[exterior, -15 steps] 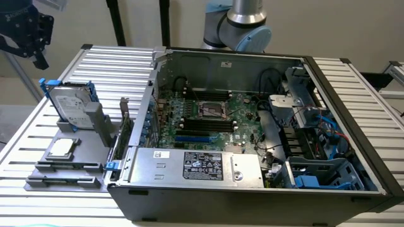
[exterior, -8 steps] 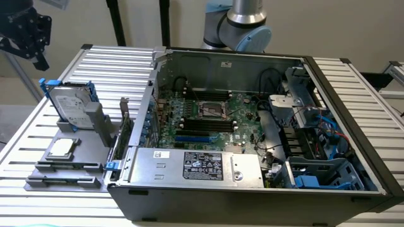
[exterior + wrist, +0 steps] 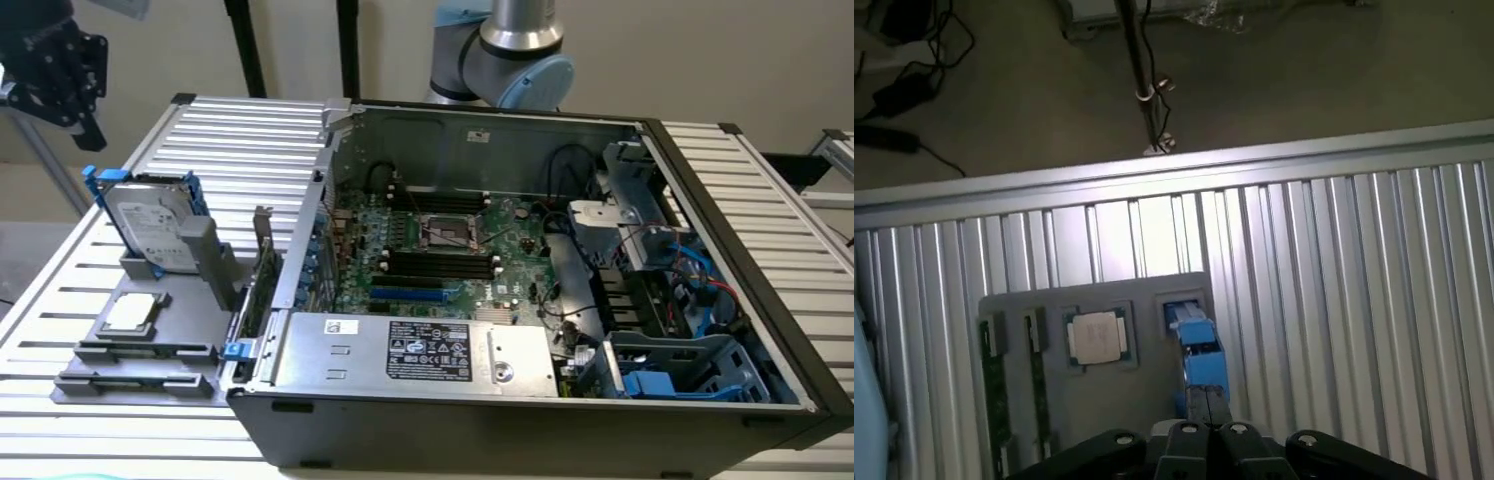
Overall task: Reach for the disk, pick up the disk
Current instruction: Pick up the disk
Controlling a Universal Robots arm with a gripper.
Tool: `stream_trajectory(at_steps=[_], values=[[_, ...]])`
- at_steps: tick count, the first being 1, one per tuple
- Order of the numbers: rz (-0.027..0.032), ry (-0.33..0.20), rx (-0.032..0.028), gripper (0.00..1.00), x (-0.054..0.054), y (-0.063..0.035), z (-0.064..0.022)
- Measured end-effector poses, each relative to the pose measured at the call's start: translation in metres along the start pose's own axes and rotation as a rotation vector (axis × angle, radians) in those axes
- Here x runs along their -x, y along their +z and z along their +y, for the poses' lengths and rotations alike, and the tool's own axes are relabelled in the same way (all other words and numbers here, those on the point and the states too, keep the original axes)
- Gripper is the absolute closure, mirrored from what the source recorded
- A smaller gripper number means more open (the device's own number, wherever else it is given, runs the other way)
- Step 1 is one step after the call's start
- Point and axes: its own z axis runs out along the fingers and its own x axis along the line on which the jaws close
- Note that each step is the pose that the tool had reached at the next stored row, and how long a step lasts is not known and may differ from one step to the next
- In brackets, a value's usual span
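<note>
The disk point(image 3: 150, 222) is a silver-grey hard drive with a white label in a blue bracket. It stands on edge in a slot of the grey holder point(image 3: 134, 352), on the slatted table at the exterior view's left. My gripper point(image 3: 88, 132) hangs in the air above and to the left of it, clear of it. In the wrist view the disk point(image 3: 1199, 352) appears edge-on as a blue strip just beyond my gripper point(image 3: 1206, 432). The fingers are shut together with nothing between them.
A small square silver chip point(image 3: 134, 312) lies in the holder's tray beside the disk, also seen as chip point(image 3: 1098, 336). The open computer case point(image 3: 534, 300) fills the table's middle and right. Slatted aluminium table point(image 3: 1354, 300) extends around; a black post point(image 3: 1139, 70) and cables lie on the floor beyond.
</note>
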Motion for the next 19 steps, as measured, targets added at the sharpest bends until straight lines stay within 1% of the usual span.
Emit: stream_trajectory(at_steps=[3, 8, 12, 13, 14, 15, 16, 17, 19], values=[[0.0005, -0.021, -0.0001, 0.89, 0.0002, 0.0011, -0.0013], [0.0014, -0.058, -0.0029, 0.89, 0.0011, 0.0045, -0.0018], [0.0018, -0.069, -0.0031, 0.89, 0.0031, 0.0050, -0.0016], [0.0018, -0.069, -0.0031, 0.88, 0.0032, 0.0050, -0.0016], [0.0018, -0.069, -0.0030, 0.82, 0.0034, 0.0050, -0.0016], [0.0018, -0.069, -0.0031, 0.82, 0.0035, 0.0050, -0.0015], [0.0018, -0.069, -0.0031, 0.76, 0.0037, 0.0051, -0.0015], [0.0019, -0.069, -0.0031, 0.76, 0.0038, 0.0053, -0.0015], [0.0019, -0.069, -0.0030, 0.64, 0.0039, 0.0064, -0.0016]])
